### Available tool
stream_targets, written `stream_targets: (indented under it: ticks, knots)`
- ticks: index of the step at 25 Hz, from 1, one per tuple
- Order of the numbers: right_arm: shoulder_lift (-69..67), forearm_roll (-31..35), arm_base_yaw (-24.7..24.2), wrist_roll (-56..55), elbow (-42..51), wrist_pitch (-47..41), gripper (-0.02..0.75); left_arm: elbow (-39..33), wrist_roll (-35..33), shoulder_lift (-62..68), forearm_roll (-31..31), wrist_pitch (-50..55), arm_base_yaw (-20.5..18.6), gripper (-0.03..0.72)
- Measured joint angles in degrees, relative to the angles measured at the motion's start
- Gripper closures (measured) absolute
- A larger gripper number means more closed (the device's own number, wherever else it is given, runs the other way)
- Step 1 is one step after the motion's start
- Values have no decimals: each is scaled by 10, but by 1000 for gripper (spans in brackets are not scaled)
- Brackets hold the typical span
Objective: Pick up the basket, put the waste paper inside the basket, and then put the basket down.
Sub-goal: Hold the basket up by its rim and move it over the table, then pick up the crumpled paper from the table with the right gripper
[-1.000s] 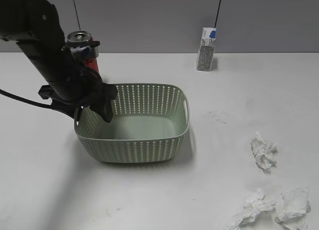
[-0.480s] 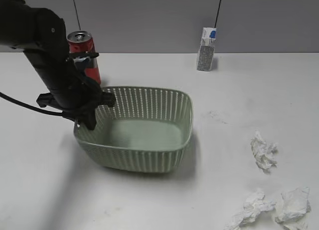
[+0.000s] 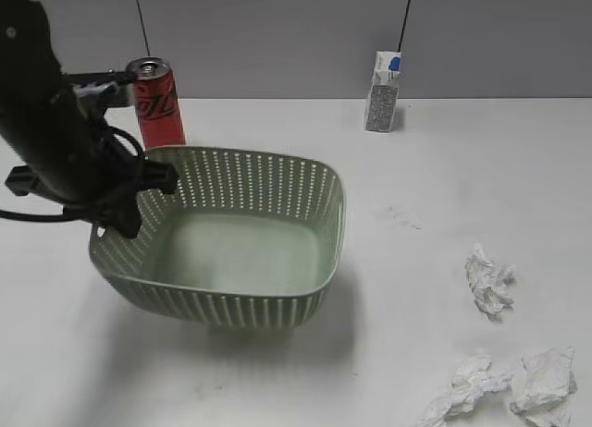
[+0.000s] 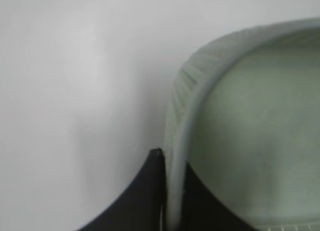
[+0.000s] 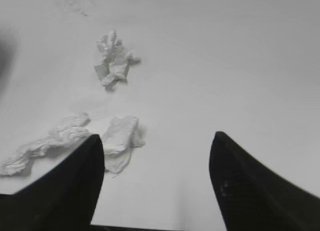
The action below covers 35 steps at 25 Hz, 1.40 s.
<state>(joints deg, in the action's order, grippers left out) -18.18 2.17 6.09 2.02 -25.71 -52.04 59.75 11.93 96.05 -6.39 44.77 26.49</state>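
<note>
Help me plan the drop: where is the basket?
Exterior view, left: the basket hangs tilted from the left gripper, just before the red can.

The left claw is gripping the left rim of the basket, which is hanging tilted above the worktop with its shadow lying beneath it. A red can is standing upright just behind the basket's far left corner, and a small carton is standing well behind the basket to its right. Three wads of waste paper are lying on the worktop well to the right of the basket, two of them nearer the camera.
</note>
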Motion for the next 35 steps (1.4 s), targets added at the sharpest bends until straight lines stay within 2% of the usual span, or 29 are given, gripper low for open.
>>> stream_targets:
  ticks: [3, 8, 10, 15, 18, 21, 26, 31, 33, 35]
  knots:
    - [-111, 57, 0, 17, -15, 37, 238, -47, 36, -33, 19, -37, 2, 689]
    - [-322, 166, 0, 90, -42, 112, 238, -58, 54, -52, 23, -45, 5, 689]
    - [-396, 180, 4, 108, -53, 141, 238, -62, 62, -52, 33, -42, 18, 689]
    - [-593, 180, 57, 119, -87, 219, 238, -66, 142, -52, 126, -41, 83, 689]
    - [-678, 159, 108, 116, -125, 269, 238, -65, 161, -51, 143, -44, 106, 689]
    - [-747, 71, 143, 34, -167, 305, 238, -65, 165, -49, 149, -37, 109, 689]
    - [-812, -82, 149, -164, -199, 312, 238, -65, 165, -48, 159, -17, 109, 689]
    - [-851, -118, 149, -246, -199, 312, 249, -65, 165, -48, 159, -15, 109, 689]
    - [-859, -120, 149, -251, -199, 312, 321, -65, 165, -48, 159, -15, 109, 689]
    - [-859, -121, 149, -252, -199, 312, 484, -65, 165, -48, 159, -15, 109, 689]
